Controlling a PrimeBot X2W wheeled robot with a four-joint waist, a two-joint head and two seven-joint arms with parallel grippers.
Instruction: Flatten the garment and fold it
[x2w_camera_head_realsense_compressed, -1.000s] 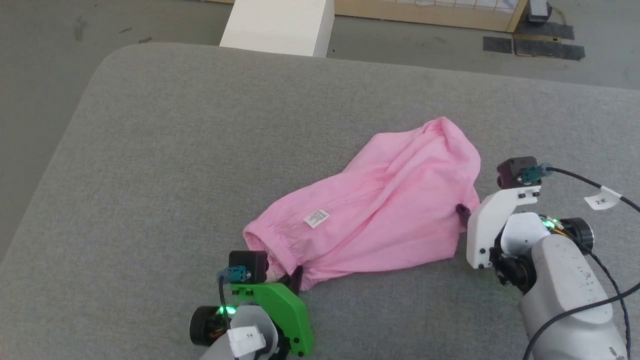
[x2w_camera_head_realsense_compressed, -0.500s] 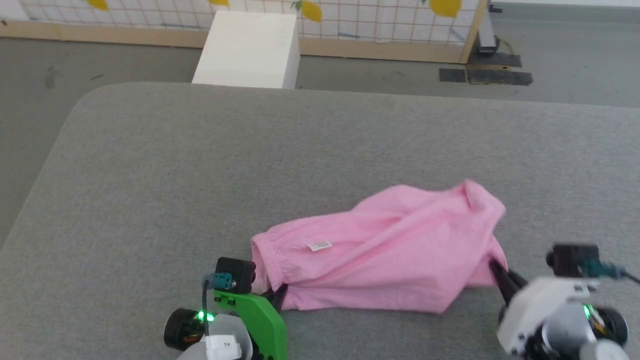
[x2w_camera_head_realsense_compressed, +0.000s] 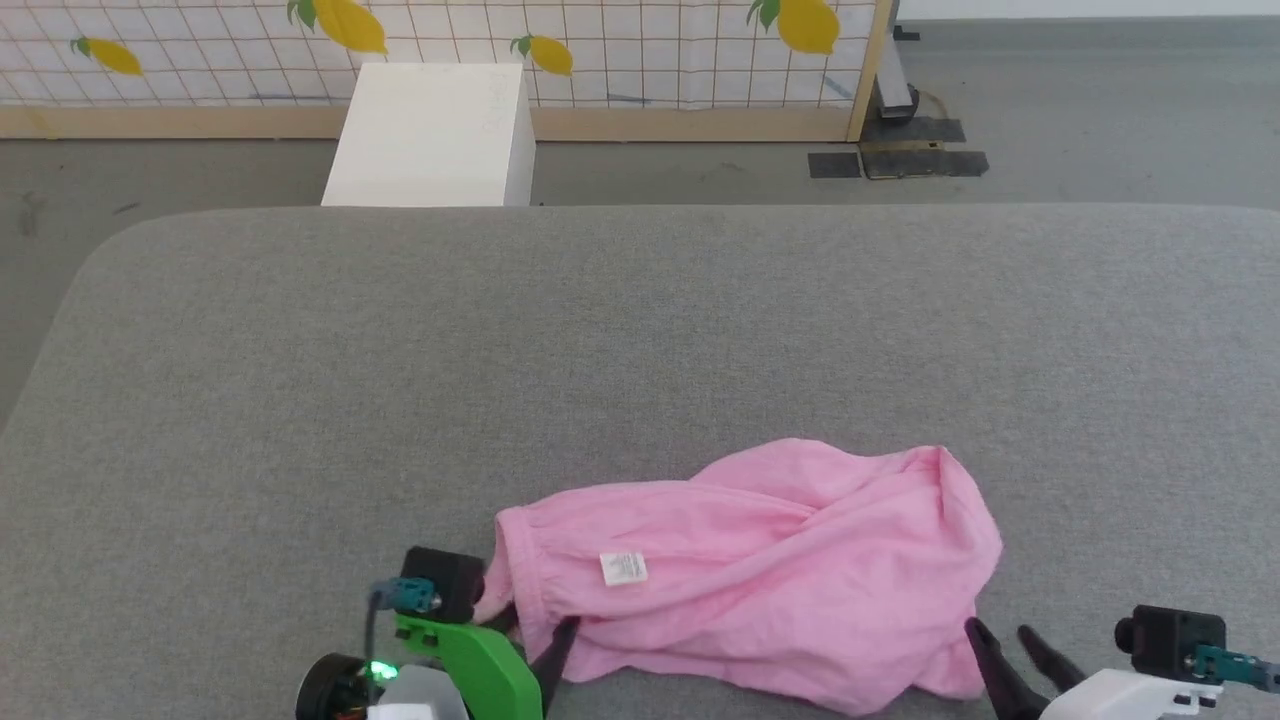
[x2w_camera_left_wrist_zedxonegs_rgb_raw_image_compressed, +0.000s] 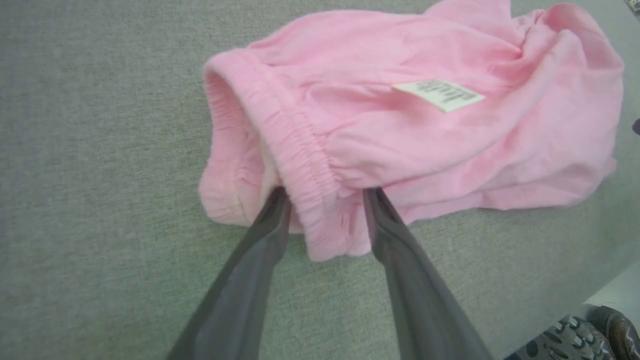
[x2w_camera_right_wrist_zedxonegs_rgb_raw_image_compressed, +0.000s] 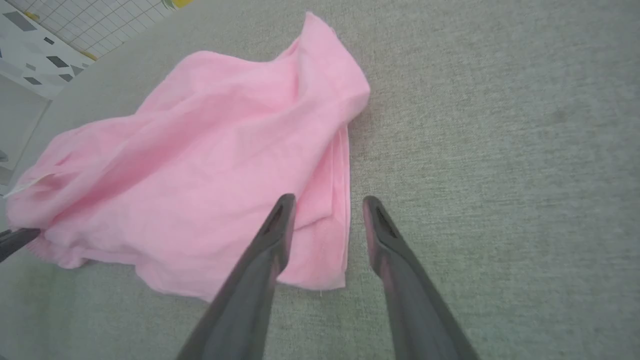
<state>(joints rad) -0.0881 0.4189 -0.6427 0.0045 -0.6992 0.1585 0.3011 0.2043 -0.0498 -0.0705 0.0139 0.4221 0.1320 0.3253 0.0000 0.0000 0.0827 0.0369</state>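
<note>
Over the grey fabric-covered table, with the garment lying bunched near my edge, I am holding the left gripper with fingers spread astride the gathered hem and the right gripper likewise spread at a corner, risking thin fabric slipping free from a shallow pinch.

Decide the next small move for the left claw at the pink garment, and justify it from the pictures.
Probably open the left claw fully and draw it back off the hem: its fingers stand open on either side of the gathered edge of the garment, with fabric between them and nothing gripped any more. The right claw is open too.
</note>
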